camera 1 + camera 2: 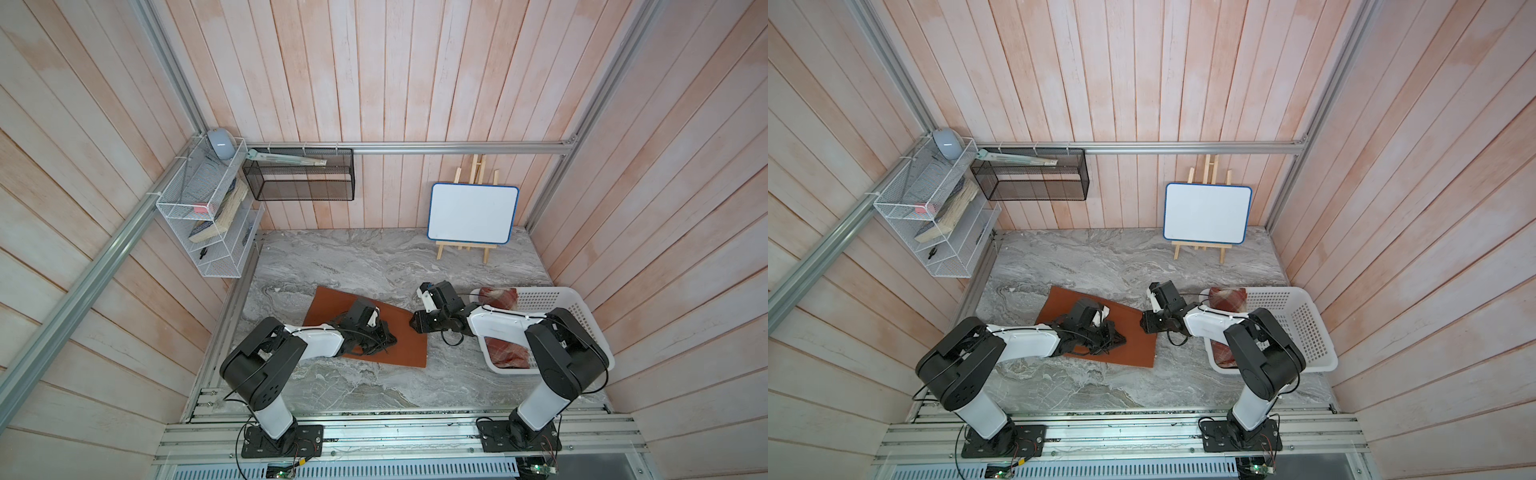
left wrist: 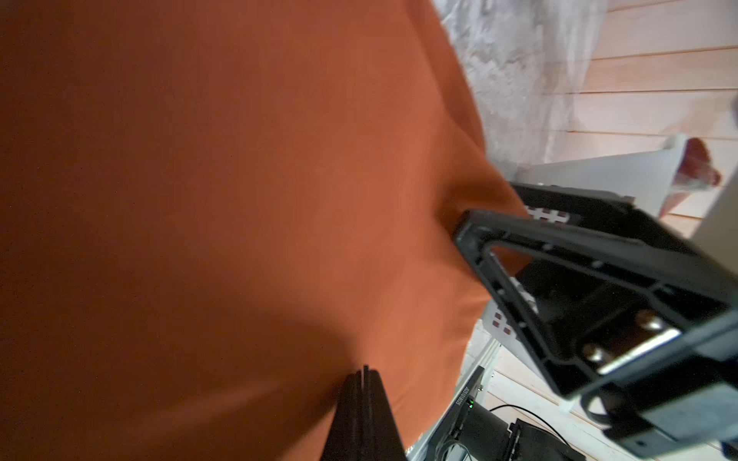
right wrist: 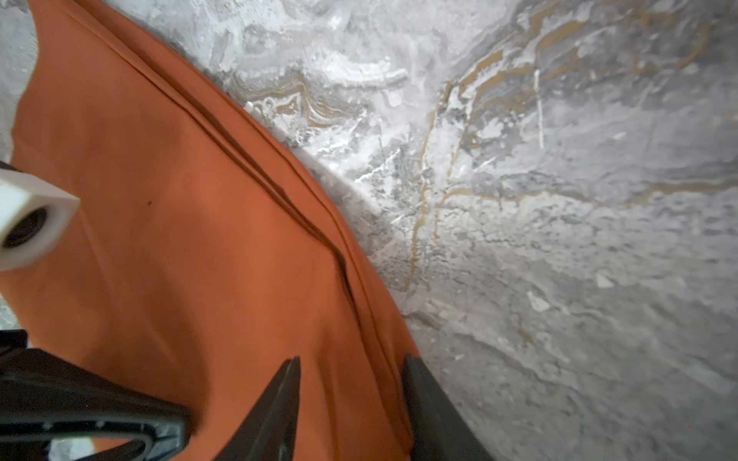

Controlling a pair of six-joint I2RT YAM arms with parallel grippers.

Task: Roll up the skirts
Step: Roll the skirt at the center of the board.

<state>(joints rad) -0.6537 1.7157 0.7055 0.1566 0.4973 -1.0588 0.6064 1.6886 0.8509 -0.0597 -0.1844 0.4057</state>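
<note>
left hand [image 2: 364,373] fingers together, tips down on the rust-orange skirt [image 1: 332,303], which lies spread on the table [image 1: 353,257] under both hands. right hand [image 3: 352,359] fingers apart, straddling that skirt's hemmed edge, just across from the left hand. plaid skirt [image 1: 505,353] sits bunched in the white basket [image 1: 582,316] behind the right hand, under its arm.

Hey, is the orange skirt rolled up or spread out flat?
Spread flat: in both top views the orange skirt lies as an open sheet on the table, no roll started.
</note>
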